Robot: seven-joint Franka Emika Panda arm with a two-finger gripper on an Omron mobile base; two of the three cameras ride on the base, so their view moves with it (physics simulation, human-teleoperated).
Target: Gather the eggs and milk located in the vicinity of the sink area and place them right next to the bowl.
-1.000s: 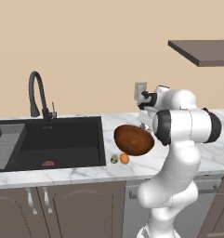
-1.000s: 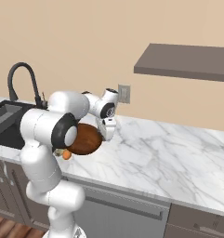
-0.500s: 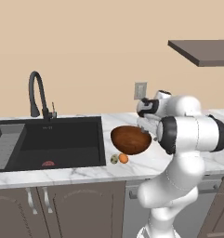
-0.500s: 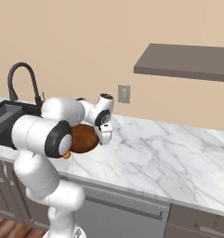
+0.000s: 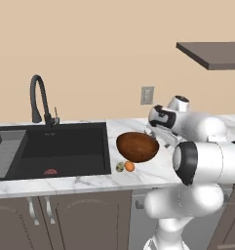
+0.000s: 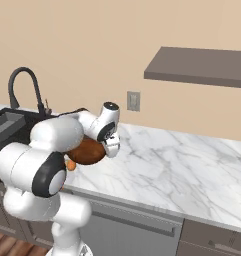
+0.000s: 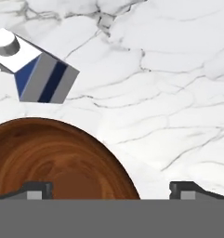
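Observation:
The wooden bowl (image 5: 137,146) (image 6: 87,151) (image 7: 53,158) stands on the marble counter just right of the black sink (image 5: 50,144). Two eggs, one speckled (image 5: 120,167) and one orange (image 5: 129,166) (image 6: 70,165), lie on the counter at the bowl's front left. In the hand view the milk (image 7: 36,69), a white carton with blue stripes, stands on the counter just beyond the bowl's rim. My gripper (image 5: 160,133) (image 6: 112,148) (image 7: 113,190) hangs open over the bowl's right edge, pointing down, with nothing held.
A tall black faucet (image 5: 38,97) rises behind the sink. In the basin lie a flat red thing (image 5: 50,172) and a grey rack (image 5: 4,151). A wall outlet (image 5: 147,95) and a dark shelf (image 5: 211,53) are above the counter.
My hand has sunk a little and shifted left toward the bowl, while the arm's elbow has swung forward. The bowl has shifted a little left and settled level; the eggs have barely moved.

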